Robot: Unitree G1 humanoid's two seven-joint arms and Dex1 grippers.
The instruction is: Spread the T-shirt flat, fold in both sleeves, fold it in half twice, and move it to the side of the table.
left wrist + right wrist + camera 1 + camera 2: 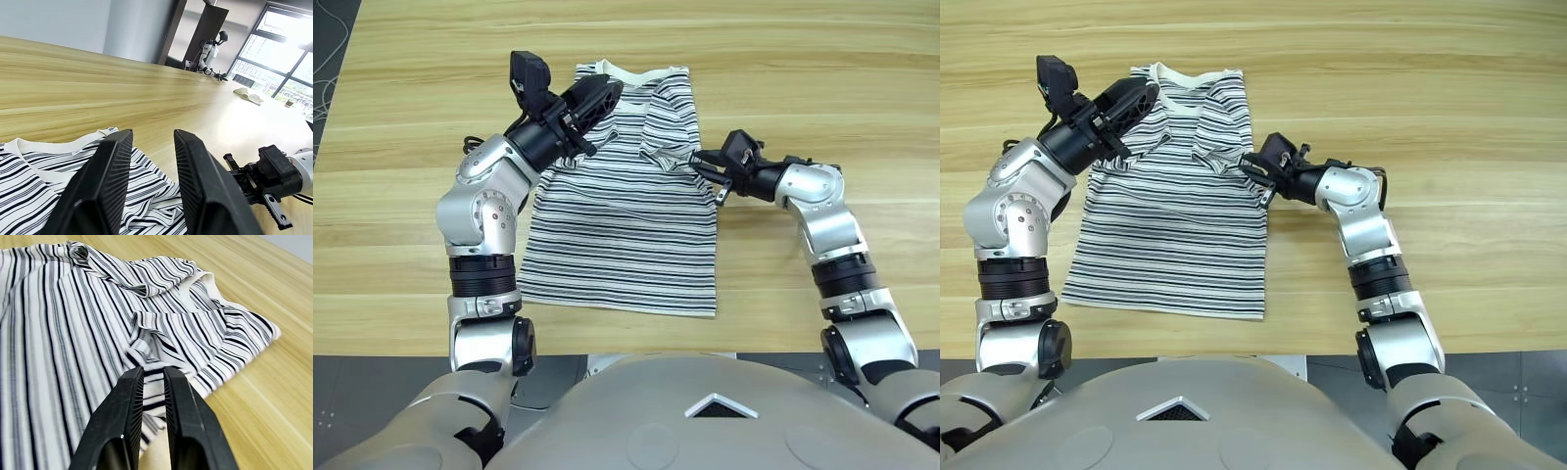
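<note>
Left eye view, looking down over both arms: a black-and-white striped T-shirt (pixel 622 235) lies on a pale wooden table (pixel 822 88). Its long axis runs from the near table edge toward the far side. The white collar (pixel 631 73) points away from the robot and the straight hem (pixel 607 294) lies nearest it. Both sleeves are turned inward, so the shirt forms a tall narrow shape, a little rumpled near the shoulders.

The left gripper (pixel 610 98) sits over the shirt's left shoulder, just beside the collar. Its two dark fingers stand partly open with nothing between them. In the left wrist view the striped cloth lies just beneath those fingers (pixel 112 181).

The right gripper (pixel 702 166) is at the shirt's right edge, by the folded right sleeve (pixel 666 147). In the right wrist view its fingers (pixel 129 401) are close together with a narrow gap, and striped cloth shows through it. Their tips are at the sleeve's edge; whether they touch the cloth cannot be told.

The tabletop is long, with light wood grain running across it. Dark grey floor (pixel 328 39) shows past its left end. The left wrist view shows a grey wall (pixel 58 19), a dark pillar (pixel 205 29), large bright windows (pixel 288 29) and another humanoid robot (pixel 211 51) standing at the table's far end. A beige bundle (pixel 249 95) rests farther along the table.
</note>
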